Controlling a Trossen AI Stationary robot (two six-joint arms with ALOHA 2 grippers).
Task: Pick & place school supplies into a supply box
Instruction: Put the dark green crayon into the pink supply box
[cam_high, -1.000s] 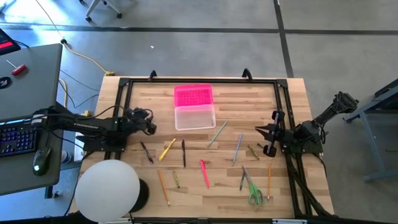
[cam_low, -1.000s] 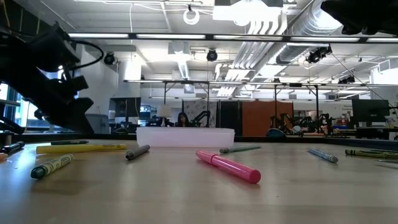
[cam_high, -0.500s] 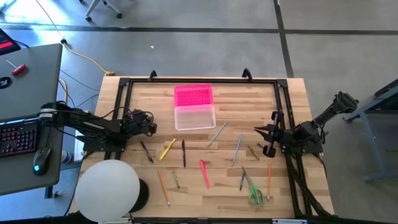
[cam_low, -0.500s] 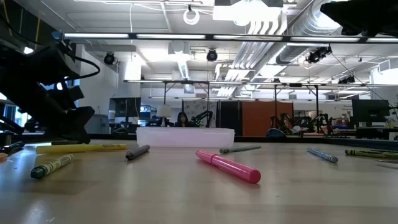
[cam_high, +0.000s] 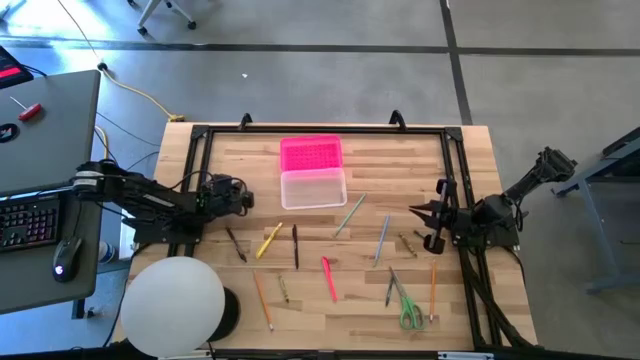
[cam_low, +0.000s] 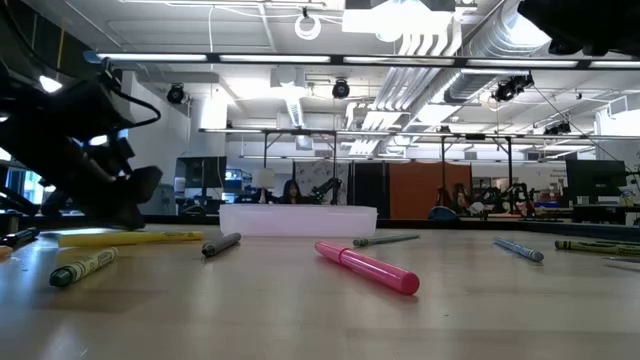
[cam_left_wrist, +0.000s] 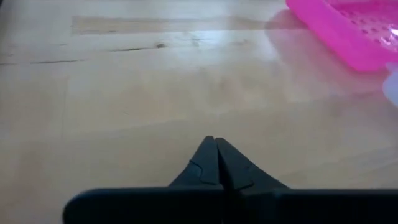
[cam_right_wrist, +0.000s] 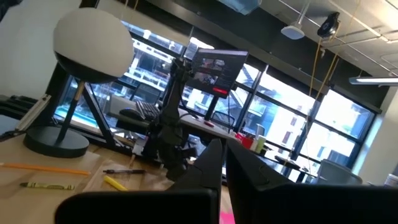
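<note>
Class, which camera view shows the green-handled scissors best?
The high view: the scissors lie whole near the table's front right corner. I cannot find them in the low view or in either wrist view.

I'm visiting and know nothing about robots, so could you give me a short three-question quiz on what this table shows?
1. True or false: the supply box already holds some pens.
2. Which lies nearest the right gripper: A) scissors, B) pink marker, C) yellow marker?
3. Fill in: the left gripper has its fingers ____.

Key: 1 false, its clear base looks empty. 2 A. 3 shut, on nothing.
</note>
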